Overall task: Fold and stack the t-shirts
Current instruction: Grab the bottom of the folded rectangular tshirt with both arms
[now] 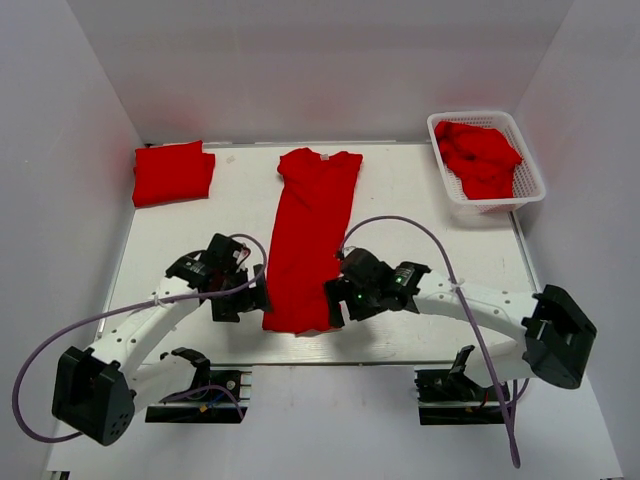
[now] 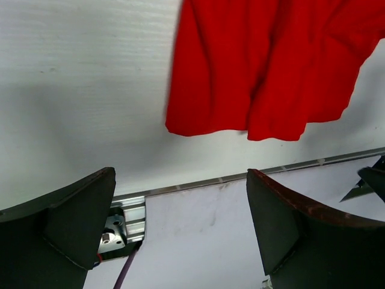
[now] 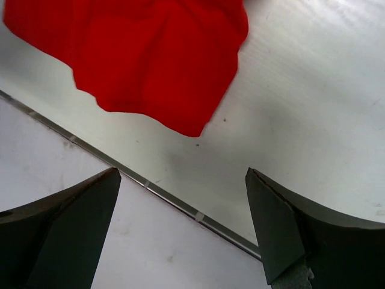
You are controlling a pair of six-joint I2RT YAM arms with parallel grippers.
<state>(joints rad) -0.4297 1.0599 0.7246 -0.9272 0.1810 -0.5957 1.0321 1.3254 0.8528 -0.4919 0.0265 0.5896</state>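
The centre t-shirt (image 1: 310, 240) lies down the middle of the table (image 1: 420, 225), already narrowed to a long strip. Its collar is at the far end and its hem is near the front edge. A folded t-shirt (image 1: 173, 172) sits at the far left corner, and more t-shirts (image 1: 480, 155) are heaped in the basket (image 1: 530, 188) at the far right.

The left gripper (image 1: 250, 295) flanks the hem on one side and the right gripper (image 1: 338, 300) on the other. Both have their jaws spread wide and hold nothing.

The main risk is the hem itself. In both wrist views it is rumpled and uneven (one lobe reaches closer to the edge than the rest), so it is hard to tell where the layers end. A pinch that catches only the top layer would likely let the strip fall open when lifted. If the two grippers grab at unequal depths, the cross fold would come out skewed and the stack lopsided.

The hem also lies close to the metal seam (image 2: 198, 183) along the table front. A low approach could drive a fingertip into the seam or the surface rather than under the cloth. The right arm's purple cable (image 1: 420, 225) arches beside the strip and could drag on it during a sweep.
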